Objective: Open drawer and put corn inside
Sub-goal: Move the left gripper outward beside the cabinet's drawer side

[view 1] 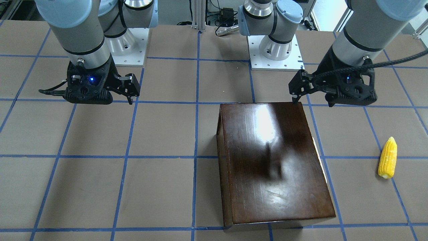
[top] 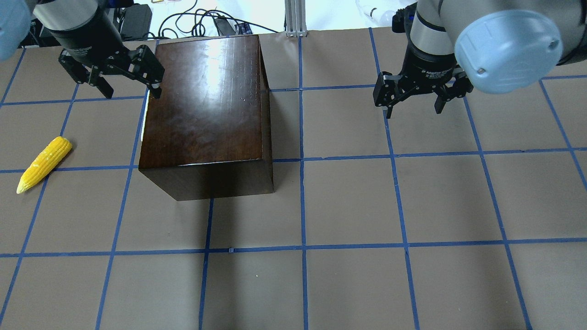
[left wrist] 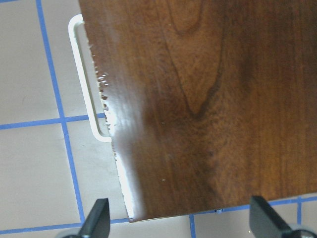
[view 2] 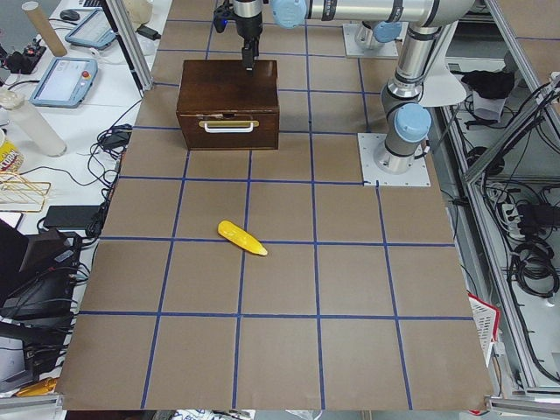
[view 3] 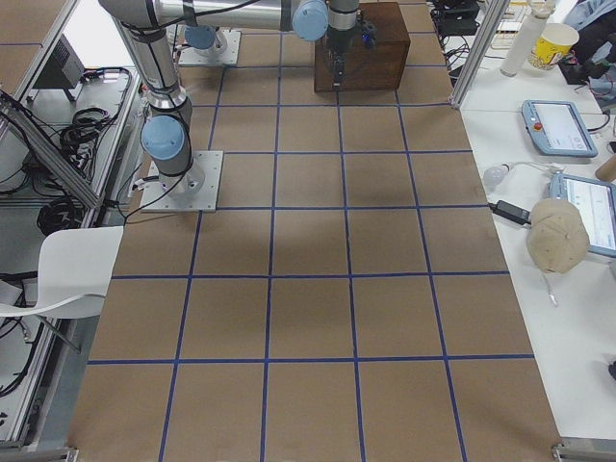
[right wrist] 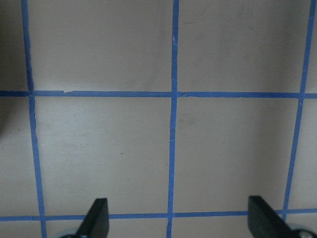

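Corn [top: 44, 164] lies flat; left fingers [top: 155, 85] (spread) distant.

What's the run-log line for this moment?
dark-fronted drawer of glossy brown wooden box: shut | yellow toy corn cob: on table | left gripper: open, above box edge | right gripper: open

The flat brown counter [top: 348, 201] is divided into squares by lines of blue tape [top: 302, 183]. At its far edge in the overhead view stands a silver aluminium post [top: 296, 16]. In the exterior left view, a white side desk [view 2: 66, 122] carries a grey tablet with a light blue frame [view 2: 63, 80], a brown cardboard tube [view 2: 44, 28] and a golden wire rack [view 2: 19, 191]. In the exterior right view, a white plastic chair [view 3: 58, 274] stands beside the counter. Across from it are a yellow paper cup [view 3: 552, 43] and a beige rounded thing [view 3: 557, 236].
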Action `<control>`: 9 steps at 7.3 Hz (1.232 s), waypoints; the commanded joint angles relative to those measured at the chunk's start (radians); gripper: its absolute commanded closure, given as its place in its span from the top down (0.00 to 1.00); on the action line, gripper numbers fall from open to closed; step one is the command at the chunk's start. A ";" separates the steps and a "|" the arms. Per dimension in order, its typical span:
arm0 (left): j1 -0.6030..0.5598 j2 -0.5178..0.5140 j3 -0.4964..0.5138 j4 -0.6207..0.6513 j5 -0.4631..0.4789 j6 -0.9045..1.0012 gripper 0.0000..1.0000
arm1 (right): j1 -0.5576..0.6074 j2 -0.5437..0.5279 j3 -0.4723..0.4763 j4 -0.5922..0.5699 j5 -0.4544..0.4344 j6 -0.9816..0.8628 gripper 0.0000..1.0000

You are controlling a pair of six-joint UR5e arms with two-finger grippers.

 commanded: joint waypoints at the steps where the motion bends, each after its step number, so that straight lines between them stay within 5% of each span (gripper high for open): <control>1: 0.086 -0.017 0.043 -0.001 -0.029 0.060 1.00 | 0.000 0.000 0.000 0.000 0.000 0.000 1.00; 5: 0.296 -0.057 0.049 0.002 -0.121 0.327 1.00 | 0.000 0.000 0.000 -0.002 -0.002 0.000 1.00; 9: 0.348 -0.174 0.037 0.028 -0.228 0.450 1.00 | 0.000 0.000 0.000 0.000 -0.002 0.000 1.00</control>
